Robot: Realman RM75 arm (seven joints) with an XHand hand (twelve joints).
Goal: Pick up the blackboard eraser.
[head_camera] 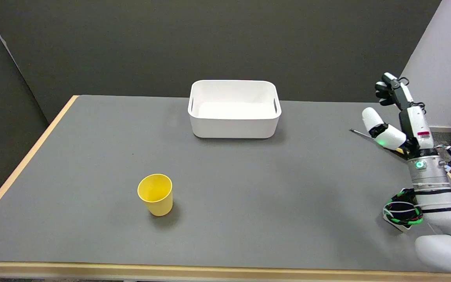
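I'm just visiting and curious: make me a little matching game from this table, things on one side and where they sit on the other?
Things:
1. yellow cup
2. white bin
3. robot hand

Places:
A. raised at the table's right edge
B. far middle of the table
C. near side, left of centre

Pairs: 1-C, 2-B, 3-A

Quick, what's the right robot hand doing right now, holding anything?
Right robot hand: raised at the table's right edge, fingers apart, holding nothing visible.
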